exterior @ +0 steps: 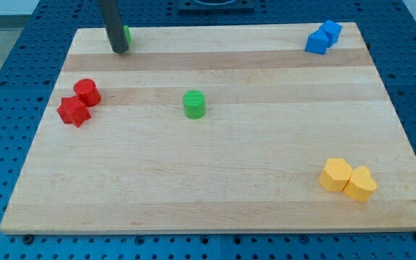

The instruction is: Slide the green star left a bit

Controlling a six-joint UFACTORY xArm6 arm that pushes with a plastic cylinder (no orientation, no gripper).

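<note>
A green block [126, 33], probably the green star, sits at the board's top left edge. The dark rod hides most of it, so only a sliver shows on the rod's right side. My tip [119, 50] rests on the board right against that block, at its left and slightly below. A green cylinder [193, 104] stands near the board's middle, well below and to the right of my tip.
A red cylinder [87, 92] and a red star [73, 111] touch each other at the left. Two blue blocks [323, 37] sit at the top right corner. A yellow hexagon [335, 175] and a yellow heart [360, 183] sit at the bottom right. The wooden board [208, 195] lies on a blue perforated table.
</note>
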